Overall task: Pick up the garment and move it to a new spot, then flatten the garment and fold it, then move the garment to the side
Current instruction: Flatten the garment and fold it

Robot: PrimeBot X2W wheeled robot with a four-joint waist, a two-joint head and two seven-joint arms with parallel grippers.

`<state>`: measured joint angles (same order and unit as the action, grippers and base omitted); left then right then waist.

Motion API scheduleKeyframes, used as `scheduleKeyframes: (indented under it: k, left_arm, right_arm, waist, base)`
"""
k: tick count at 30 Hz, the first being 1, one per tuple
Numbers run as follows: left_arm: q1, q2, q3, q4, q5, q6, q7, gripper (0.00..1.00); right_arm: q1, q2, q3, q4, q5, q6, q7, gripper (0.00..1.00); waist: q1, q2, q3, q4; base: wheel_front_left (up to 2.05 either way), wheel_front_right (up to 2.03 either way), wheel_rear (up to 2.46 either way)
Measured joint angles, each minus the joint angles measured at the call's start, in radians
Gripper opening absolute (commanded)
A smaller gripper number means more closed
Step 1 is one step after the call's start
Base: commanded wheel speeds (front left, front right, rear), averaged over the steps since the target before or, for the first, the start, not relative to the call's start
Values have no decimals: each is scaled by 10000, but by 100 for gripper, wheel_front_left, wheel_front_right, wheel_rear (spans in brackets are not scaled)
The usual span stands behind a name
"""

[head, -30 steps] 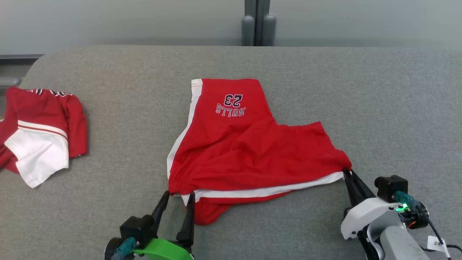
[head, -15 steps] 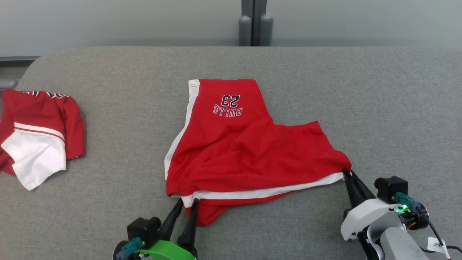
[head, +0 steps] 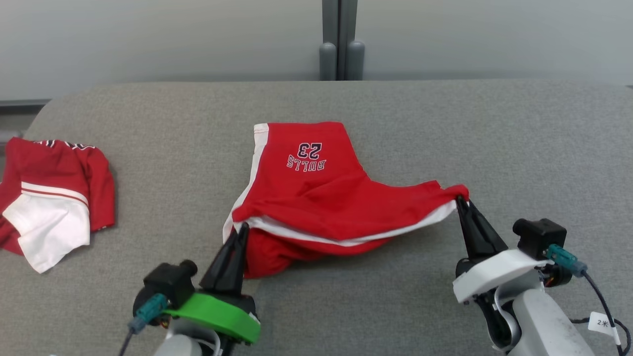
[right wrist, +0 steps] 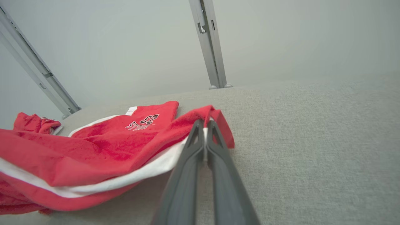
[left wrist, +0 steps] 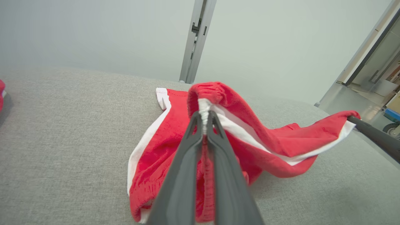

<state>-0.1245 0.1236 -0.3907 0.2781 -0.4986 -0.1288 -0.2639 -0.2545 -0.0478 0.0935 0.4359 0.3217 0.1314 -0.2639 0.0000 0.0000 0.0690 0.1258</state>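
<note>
Two red garments (head: 321, 198) (head: 59, 188), two dark pincers (head: 242, 226) (head: 461, 199), two black wrist cameras (head: 168, 281) (head: 539, 236), one grey table (head: 494, 138).

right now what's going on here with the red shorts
A two-armed robot is handling the red shorts on the grey surface. Its left tool is shut on one end of the near white-banded edge, and its right tool is shut on the other end. That edge is raised off the surface, while the far leg lies flat. Another red and white garment lies off to the left.
</note>
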Motion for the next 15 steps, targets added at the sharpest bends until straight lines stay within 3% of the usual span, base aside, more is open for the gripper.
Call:
scheduleKeyframes:
  k: [4,9,15]
  left_arm:
    - [-859,652,117,-1064,69,0,2,0]
    - [-2600,1956,-73,-2017,-33,0,0,0]
    - [-4728,3183,-328,-2240,-1235,0,182,0]
  right_arm:
    - [-519,-4,184,-1114,915,-2,4,0]
    - [-1927,-6,337,-2075,1649,-2,6,0]
    - [-4010,-382,374,-2546,1933,-2,117,0]
  waist:
    - [0,0,-302,-200]
    - [1,0,-486,-644]
    - [0,0,-568,-1271]
  base:
    - [0,0,0]
    - [0,0,0]
    - [0,0,0]
